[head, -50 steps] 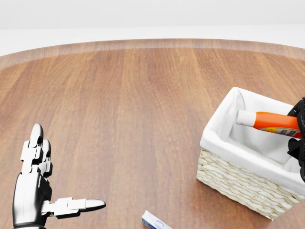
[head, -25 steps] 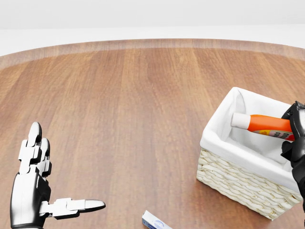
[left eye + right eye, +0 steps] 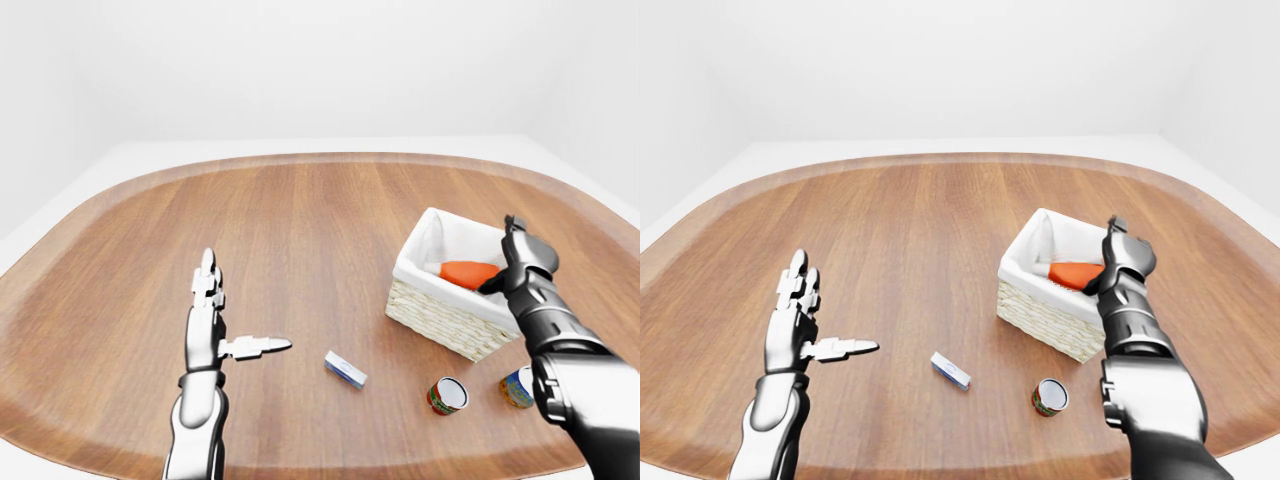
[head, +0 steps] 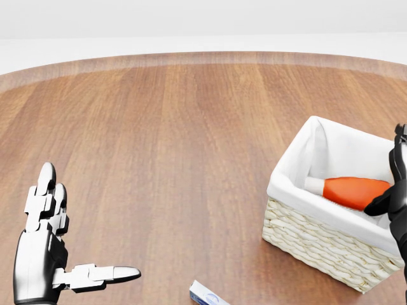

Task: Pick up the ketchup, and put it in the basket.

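The ketchup (image 4: 353, 190), an orange bottle with a white cap, lies on its side inside the white-lined wicker basket (image 4: 318, 244) at the right of the head view. My right hand (image 4: 390, 173) hovers over the basket's right end, open. Its fingers point up and its thumb is close to the bottle's base, with no grip round the bottle. My left hand (image 4: 82, 235) is at the lower left, open and empty, with fingers raised and thumb stretched to the right.
A small blue and white box (image 3: 345, 369) lies on the wooden table (image 3: 300, 230) below and left of the basket. Two small cans (image 3: 447, 395) (image 3: 517, 387) stand below the basket near my right forearm.
The ketchup dropped from my right hand's grip above the basket to lie inside it. The right hand opened and drew slightly right. The left hand stayed still.
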Controlling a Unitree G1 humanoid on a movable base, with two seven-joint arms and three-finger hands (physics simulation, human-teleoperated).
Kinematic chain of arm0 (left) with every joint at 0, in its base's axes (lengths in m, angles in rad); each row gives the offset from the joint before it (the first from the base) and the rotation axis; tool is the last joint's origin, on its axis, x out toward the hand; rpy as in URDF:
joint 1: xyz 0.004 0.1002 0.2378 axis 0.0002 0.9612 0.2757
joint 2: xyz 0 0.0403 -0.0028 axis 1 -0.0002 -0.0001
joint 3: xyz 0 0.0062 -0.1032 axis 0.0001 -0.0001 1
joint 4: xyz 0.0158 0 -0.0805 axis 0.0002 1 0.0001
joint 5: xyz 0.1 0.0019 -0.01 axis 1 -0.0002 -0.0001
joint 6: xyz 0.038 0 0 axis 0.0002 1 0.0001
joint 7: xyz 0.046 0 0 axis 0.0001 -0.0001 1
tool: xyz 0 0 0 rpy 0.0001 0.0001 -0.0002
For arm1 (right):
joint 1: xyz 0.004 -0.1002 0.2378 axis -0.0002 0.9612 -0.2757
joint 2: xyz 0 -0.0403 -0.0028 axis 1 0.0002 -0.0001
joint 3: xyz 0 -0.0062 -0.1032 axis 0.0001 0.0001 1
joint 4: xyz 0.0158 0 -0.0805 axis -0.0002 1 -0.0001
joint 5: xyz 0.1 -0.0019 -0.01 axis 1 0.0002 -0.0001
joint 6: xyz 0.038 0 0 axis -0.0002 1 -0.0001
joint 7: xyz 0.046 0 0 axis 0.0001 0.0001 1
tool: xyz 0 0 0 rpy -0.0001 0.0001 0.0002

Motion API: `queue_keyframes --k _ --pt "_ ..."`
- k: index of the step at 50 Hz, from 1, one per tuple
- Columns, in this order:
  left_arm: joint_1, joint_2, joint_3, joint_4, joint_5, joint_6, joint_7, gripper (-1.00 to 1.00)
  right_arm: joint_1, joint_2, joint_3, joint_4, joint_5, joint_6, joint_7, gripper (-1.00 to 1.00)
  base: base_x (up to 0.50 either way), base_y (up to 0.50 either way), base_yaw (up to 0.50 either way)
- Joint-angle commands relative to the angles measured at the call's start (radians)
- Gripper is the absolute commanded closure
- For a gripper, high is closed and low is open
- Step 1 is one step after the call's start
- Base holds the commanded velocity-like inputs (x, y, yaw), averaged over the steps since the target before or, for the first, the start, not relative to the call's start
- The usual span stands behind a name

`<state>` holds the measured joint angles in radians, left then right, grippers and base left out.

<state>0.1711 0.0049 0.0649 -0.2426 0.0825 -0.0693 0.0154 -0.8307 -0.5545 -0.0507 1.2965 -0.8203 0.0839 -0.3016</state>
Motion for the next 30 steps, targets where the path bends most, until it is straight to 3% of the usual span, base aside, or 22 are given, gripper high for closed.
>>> queue_keyframes --k 1,15,20,23,25,27,30 --pt "0.0 0.0 0.0 0.004 0.0 -0.004 -0.001 -1.0 -0.004 -0.005 -0.006 -0.006 -0.002 -0.004 -0.02 -1.0 0.0 0.0 0.0" --pt "0.005 -0.001 -0.01 0.01 0.009 -0.016 0.002 -1.0 -0.026 -0.067 -0.028 -0.136 0.003 -0.001 0.025 -1.0 0.0 0.0 0.0" --pt "0.009 -0.001 -0.01 0.005 0.008 -0.016 0.001 -1.0 0.015 -0.106 -0.078 -0.377 -0.007 0.003 0.138 -1.0 0.0 0.0 0.0" --pt "0.012 -0.002 -0.01 0.001 0.007 -0.014 0.0 -1.0 0.083 -0.12 -0.132 -0.641 -0.02 0.003 0.263 -1.0 0.0 0.0 0.0" --pt "0.012 -0.002 -0.011 0.001 0.008 -0.015 0.001 -1.0 0.099 -0.118 -0.149 -0.697 -0.032 0.003 0.292 -1.0 0.0 0.0 0.0" --pt "0.014 -0.002 -0.012 -0.002 0.008 -0.015 0.001 -1.0 0.137 -0.128 -0.184 -0.894 -0.047 0.003 0.399 -1.0 0.0 0.0 0.0" --pt "0.014 -0.002 -0.012 -0.001 0.009 -0.015 0.001 -1.0 0.164 -0.125 -0.214 -1.034 -0.072 0.003 0.482 -1.0 0.0 0.0 0.0"
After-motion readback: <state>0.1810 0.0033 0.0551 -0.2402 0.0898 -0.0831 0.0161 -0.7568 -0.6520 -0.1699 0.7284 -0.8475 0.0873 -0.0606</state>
